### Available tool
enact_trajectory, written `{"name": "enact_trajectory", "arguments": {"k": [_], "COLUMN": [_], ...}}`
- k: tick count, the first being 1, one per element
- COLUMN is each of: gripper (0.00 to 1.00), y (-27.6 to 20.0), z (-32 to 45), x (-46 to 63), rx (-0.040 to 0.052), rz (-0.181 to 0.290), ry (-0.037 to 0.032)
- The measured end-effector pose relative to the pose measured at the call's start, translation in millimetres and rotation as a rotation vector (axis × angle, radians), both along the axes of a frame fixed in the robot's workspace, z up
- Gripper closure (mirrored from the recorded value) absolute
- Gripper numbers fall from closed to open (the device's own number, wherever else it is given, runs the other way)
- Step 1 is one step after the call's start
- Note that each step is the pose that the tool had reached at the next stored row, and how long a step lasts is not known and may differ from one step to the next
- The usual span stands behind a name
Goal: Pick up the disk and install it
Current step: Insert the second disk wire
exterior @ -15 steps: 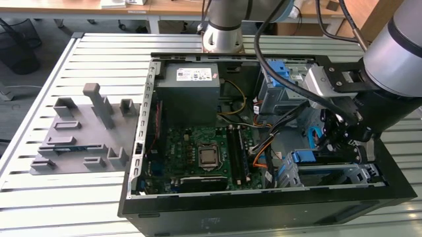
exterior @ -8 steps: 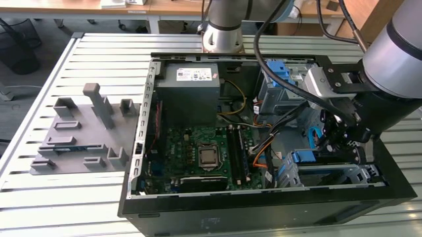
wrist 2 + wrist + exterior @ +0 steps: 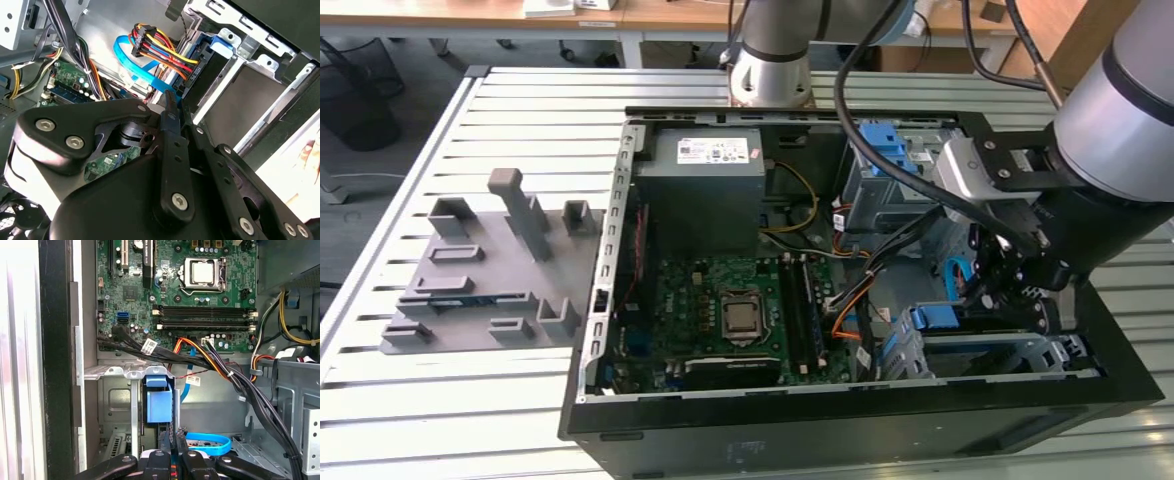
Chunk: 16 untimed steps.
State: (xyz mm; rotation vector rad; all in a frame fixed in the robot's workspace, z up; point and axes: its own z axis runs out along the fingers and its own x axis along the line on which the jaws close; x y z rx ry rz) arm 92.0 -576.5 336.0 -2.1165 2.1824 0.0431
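Observation:
My gripper (image 3: 1003,292) hangs inside the open computer case (image 3: 607,300), over the grey metal drive cage (image 3: 987,355) at the exterior view's right. Its two black fingers (image 3: 170,107) stand together, shut on something thin. The fingertips are just short of a blue-latched tray (image 3: 159,405) seated in the cage, close to the power plug (image 3: 194,70) and the blue data cable (image 3: 132,62) at the tray's end. Beside that tray the cage (image 3: 117,405) has an open bay. The disk is seated in the cage.
The motherboard (image 3: 727,310) and power supply (image 3: 707,165) lie in the case at the exterior view's left of the gripper. Bundles of black and coloured cables (image 3: 225,372) cross above the cage. A grey slotted fixture (image 3: 480,285) sits on the slatted table beside the case.

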Motion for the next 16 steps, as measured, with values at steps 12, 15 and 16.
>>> {"name": "enact_trajectory", "arguments": {"k": [12,15,16], "gripper": [0.84,0.84,0.84], "y": [-0.7,-0.9,-0.9], "z": [-2.3,-2.3,-2.4], "x": [2.1,2.2,2.2], "rx": [0.0004,0.0005,0.0006], "rz": [-0.001,-0.001,-0.001], "ry": [0.0000,0.0000,0.0000]}}
